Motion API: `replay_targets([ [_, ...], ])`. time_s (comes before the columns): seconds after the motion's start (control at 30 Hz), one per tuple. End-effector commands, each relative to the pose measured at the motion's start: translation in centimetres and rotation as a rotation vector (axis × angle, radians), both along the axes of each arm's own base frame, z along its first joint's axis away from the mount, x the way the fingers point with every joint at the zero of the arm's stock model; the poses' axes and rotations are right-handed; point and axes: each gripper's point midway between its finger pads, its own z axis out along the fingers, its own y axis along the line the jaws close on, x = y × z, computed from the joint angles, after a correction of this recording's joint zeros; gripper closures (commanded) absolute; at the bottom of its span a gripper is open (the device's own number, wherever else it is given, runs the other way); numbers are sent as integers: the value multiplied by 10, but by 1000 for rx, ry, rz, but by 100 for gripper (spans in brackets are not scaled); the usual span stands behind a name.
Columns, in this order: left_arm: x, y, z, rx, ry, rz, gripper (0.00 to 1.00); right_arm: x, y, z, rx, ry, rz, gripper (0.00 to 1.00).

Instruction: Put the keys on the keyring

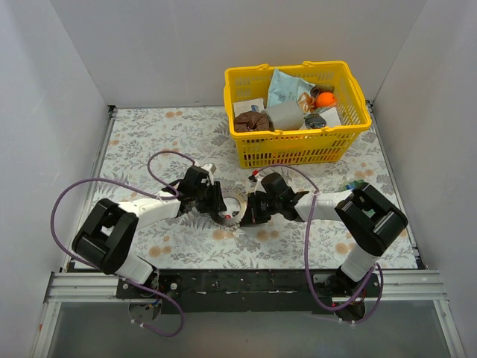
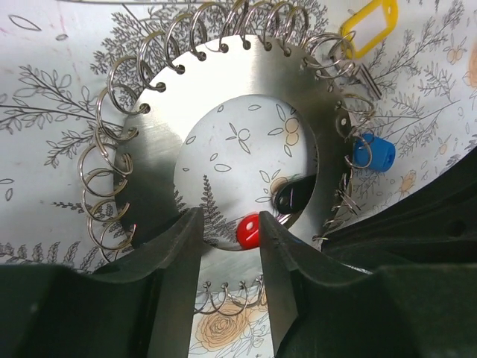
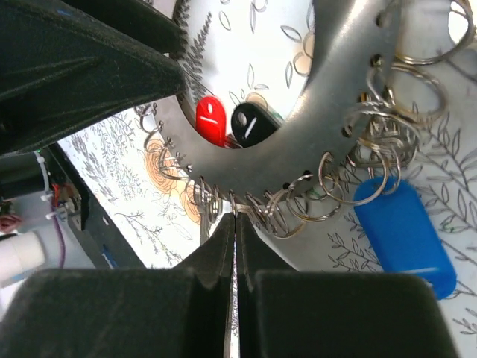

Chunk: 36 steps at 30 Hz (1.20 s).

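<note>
The keyring point(image 2: 223, 97), a wide flat silver band with many small split rings round its rim, lies between my grippers in the top view point(image 1: 232, 206). My left gripper point(image 2: 231, 224) is over its near band with its fingers apart; the band shows in the gap. A red key head point(image 2: 247, 230) sits beside the right finger and a black one point(image 2: 291, 195) in the ring's opening. A blue head point(image 2: 373, 153) and a yellow tag point(image 2: 369, 26) hang at the rim. My right gripper point(image 3: 236, 216) is shut on a thin metal piece at the rim of the keyring point(image 3: 328, 112).
A yellow plastic basket point(image 1: 291, 149) full of assorted items stands just behind the grippers. A large blue tag point(image 3: 406, 235) lies by the ring's edge. White walls close in the flowered tablecloth point(image 1: 149, 134) on three sides.
</note>
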Motion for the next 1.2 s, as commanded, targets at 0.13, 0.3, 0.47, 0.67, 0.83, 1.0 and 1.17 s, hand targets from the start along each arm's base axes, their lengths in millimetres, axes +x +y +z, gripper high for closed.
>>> replay_targets([
  [0.13, 22, -4, 64, -47, -194, -2, 59, 22, -6, 35, -135, -282, 285, 99],
  [0.3, 23, -7, 95, -101, -309, -26, 51, 32, -5, 57, -162, -416, 416, 99],
  [0.47, 21, -11, 119, -162, -393, -56, 40, 38, -2, 81, -155, -514, 500, 99],
  [0.67, 5, -31, 135, -259, -433, -222, 27, 40, -1, 101, -136, -614, 567, 99],
  [0.83, -15, -37, 150, -333, -514, -335, 23, 43, -3, 119, -117, -685, 611, 99],
  [1.0, -31, -36, 173, -393, -659, -412, 23, 50, -6, 148, -72, -771, 625, 99],
  [1.17, -50, -39, 186, -460, -740, -515, 23, 44, -2, 176, 43, -831, 667, 99],
])
